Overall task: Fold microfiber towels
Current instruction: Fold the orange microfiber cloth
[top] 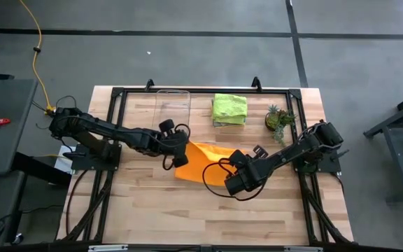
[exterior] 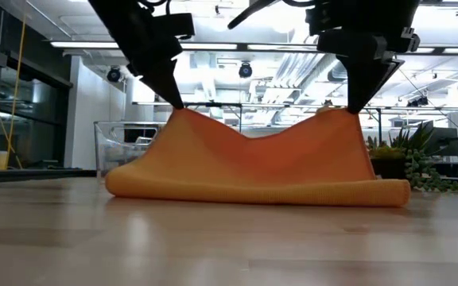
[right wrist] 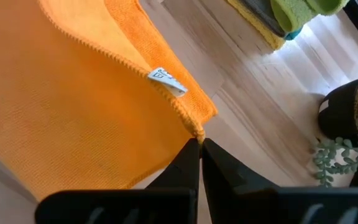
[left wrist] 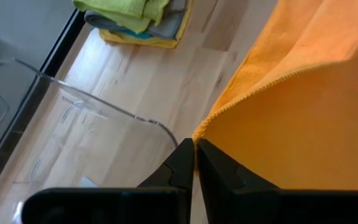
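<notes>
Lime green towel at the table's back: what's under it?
The lime green towel tops a stack: grey, teal-blue and yellow edges show beneath. Their folded faces are covered.

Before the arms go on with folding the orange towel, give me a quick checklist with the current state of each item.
1. Left claw shut on a corner of the orange towel: ok.
2. Right claw shut on the other corner, near the white tag: ok.
3. Both corners lifted level, low view: ok.
4. Towel's lower fold resting on the table: ok.
5. Folded stack and potted plant apart from the orange towel: ok.
6. Clear tray clear of the left arm's path: cannot tell.
</notes>
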Robot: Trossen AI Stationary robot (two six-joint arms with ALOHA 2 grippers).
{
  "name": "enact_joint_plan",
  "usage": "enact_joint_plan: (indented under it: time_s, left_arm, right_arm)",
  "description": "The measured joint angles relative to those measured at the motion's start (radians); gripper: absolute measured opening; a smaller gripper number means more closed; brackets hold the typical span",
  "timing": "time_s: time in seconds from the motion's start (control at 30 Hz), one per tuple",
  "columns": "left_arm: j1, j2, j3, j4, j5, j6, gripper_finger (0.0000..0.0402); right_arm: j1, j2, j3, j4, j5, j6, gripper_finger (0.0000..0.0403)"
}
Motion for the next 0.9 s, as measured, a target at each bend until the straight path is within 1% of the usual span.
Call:
enact_joint_plan:
  time_s: [0.23,0.3,0.4,0.6,0.67,0.8,0.9]
  left_arm:
    - [0.000,0.000,0.000,0.043,-0.001,0.030,0.0030]
    - [0.000,0.000,0.000,0.043,-0.002,0.038,0.0038]
    - [0.000,0.000,0.000,0.043,-0.008,0.038,0.0056]
    - [0.000,0.000,0.000,0.026,-0.058,0.077,0.0101]
    - [0.000,0.000,0.000,0.021,-0.064,0.090,0.0113]
    - [0.000,0.000,0.000,0.013,-0.047,0.106,0.0129]
    - [0.000,0.000,-0.002,-0.007,0.019,0.135,0.0132]
  right_arm:
    - [0.000,0.000,0.000,0.000,0.007,0.019,0.0001]
    - [0.000,0.000,0.000,0.000,0.008,0.018,0.0008]
    - [0.000,0.000,0.000,-0.009,0.038,0.017,0.0035]
    - [-0.013,0.000,0.000,-0.079,0.113,0.027,0.0116]
    - [-0.029,0.000,0.000,-0.121,0.122,0.047,0.0137]
    - [-0.060,0.000,0.000,-0.207,0.150,0.066,0.0164]
    - [-0.069,0.000,0.000,-0.239,0.186,0.049,0.0169]
